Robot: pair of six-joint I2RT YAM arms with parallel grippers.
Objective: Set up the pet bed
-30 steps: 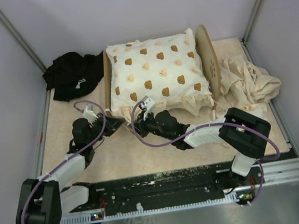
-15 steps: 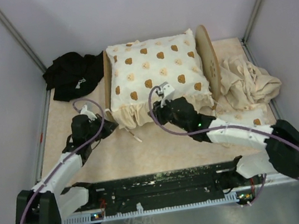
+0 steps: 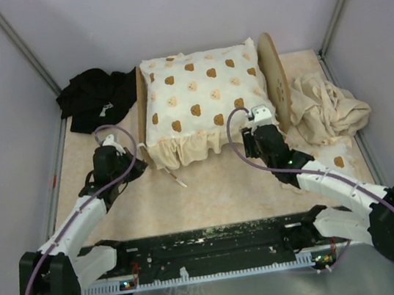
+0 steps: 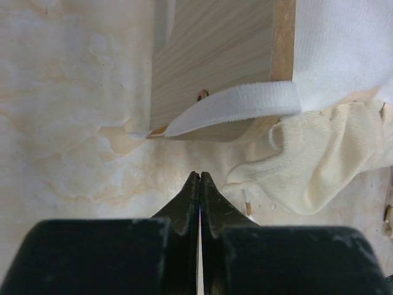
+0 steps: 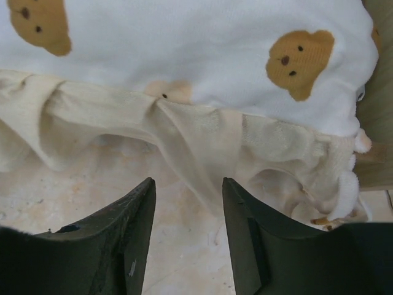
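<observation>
Okay, pet bed [image 3: 273, 69] sits mid-worktop against the far edge, wood frame running left to right with the rounded end board on the right. A cushion [image 3: 203, 91] with brown bear prints lies on top and covers the whole frame, so I can't see any mattress under it. Its frill [image 5: 184, 135] hangs over the near side down to the worktop [image 3: 211, 193].

Left gripper [image 4: 200, 175] is low at the bed's near-left corner. Its jaws are pressed tight together with nothing in them, tip just short of the wood panel [image 4: 212, 55] and not touching. A white strap [image 4: 233, 107] loops round that corner right ahead of it. My guess is it's shut to make a slim point for nudging the frame or hooking the strap.

Right gripper [image 5: 187, 184] is at the near-right part of the bed. Its jaws are spread part-way and empty, aimed at the frill with a fold lined up between them. It looks set to pinch the frill and tug the cushion square, but no grip yet.

A black cloth [image 3: 93, 96] is heaped in the far-left corner, clear of both arms. A beige cloth [image 3: 325, 110] is bunched by the right edge, just beside the rounded end board. It's probably bedding not yet laid.
</observation>
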